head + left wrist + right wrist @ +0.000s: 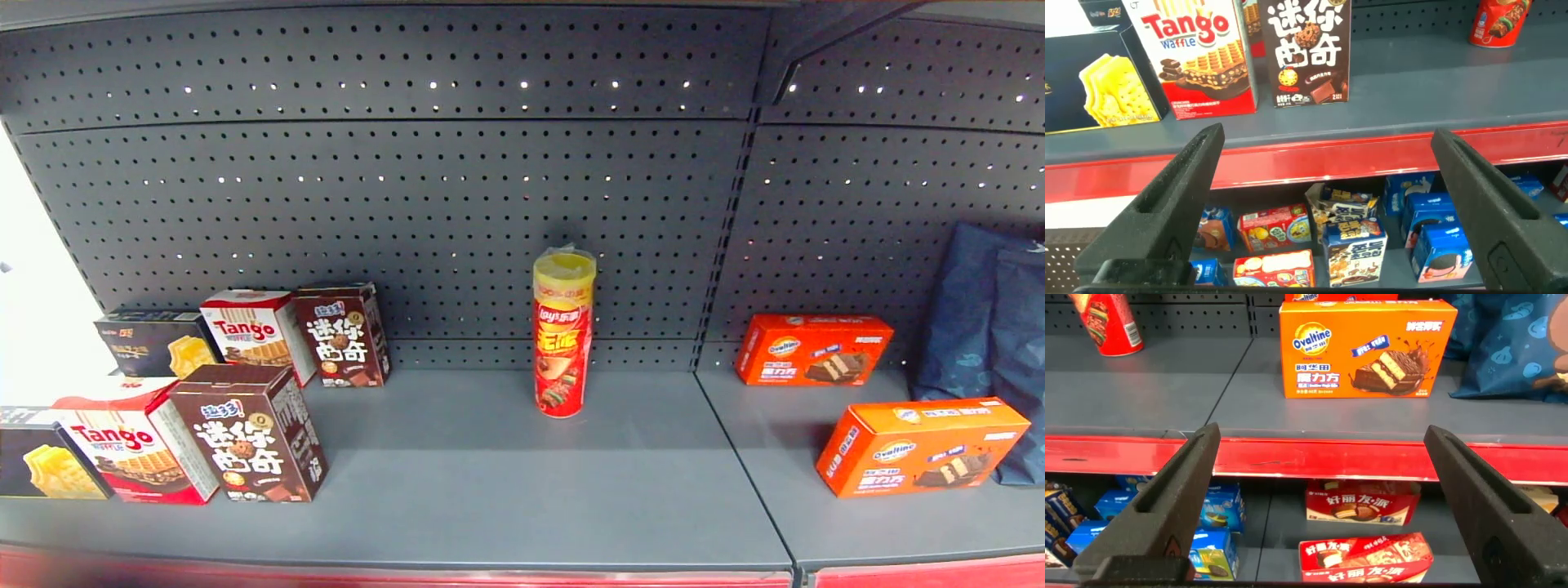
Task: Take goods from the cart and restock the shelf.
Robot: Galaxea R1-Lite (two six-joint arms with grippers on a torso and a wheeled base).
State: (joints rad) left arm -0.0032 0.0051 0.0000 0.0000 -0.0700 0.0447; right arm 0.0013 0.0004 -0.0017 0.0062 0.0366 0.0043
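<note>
A red chip can with a yellow lid (562, 333) stands upright near the back of the grey shelf (490, 474), also seen as the red chip can (1499, 22) and the red chip can (1109, 322). Snack boxes stand at the shelf's left: a brown cookie box (251, 431), a red waffle box (131, 441), a black-and-yellow box (45, 461). Orange cake boxes (918, 445) lie at the right. My left gripper (1327, 212) hangs open in front of the shelf edge, below the brown cookie box (1305, 51). My right gripper (1319, 502) is open too, in front of the orange cake box (1366, 348).
A red price strip (1372, 159) runs along the shelf's front edge. The lower shelf holds small blue and red cookie boxes (1355, 245) and red pie boxes (1360, 506). Dark blue bags (992, 327) lean at the far right. Wide free room lies around the chip can.
</note>
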